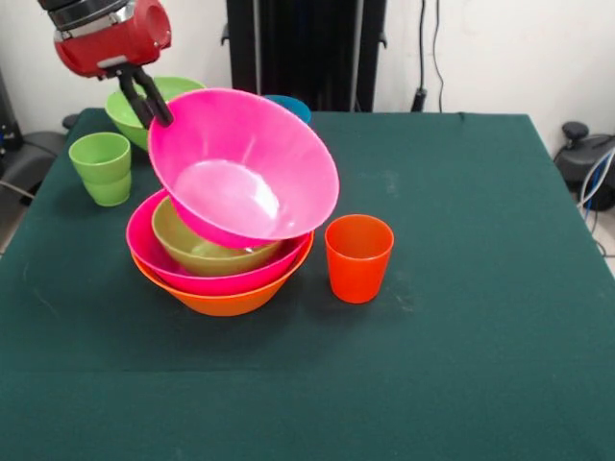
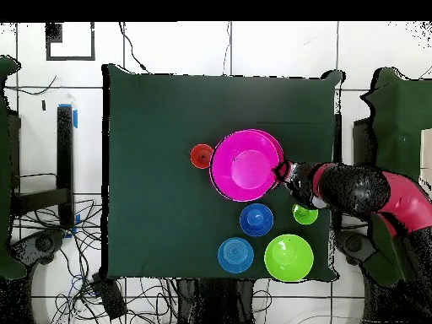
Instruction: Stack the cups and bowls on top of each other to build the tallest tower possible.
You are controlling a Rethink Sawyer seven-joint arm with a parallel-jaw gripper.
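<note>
Pink bowl (image 1: 242,168) held tilted above the tower (image 1: 221,264), its lower edge in or just over the olive-green bowl (image 1: 207,252) nested in a second pink bowl (image 1: 197,279) and the orange bowl (image 1: 226,303). End effector (image 1: 149,101) is clamped on the tilted bowl's upper rim.

Step in hand, by my reading: seating this bowl on the stack. Next move calls for levelling and centring it before release.

Orange-red cup (image 1: 358,257) stands just beside the tower; light green cup (image 1: 102,167), green bowl (image 1: 144,106) and two blue bowls (image 2: 256,219) wait elsewhere on the desk (image 1: 461,317).
</note>
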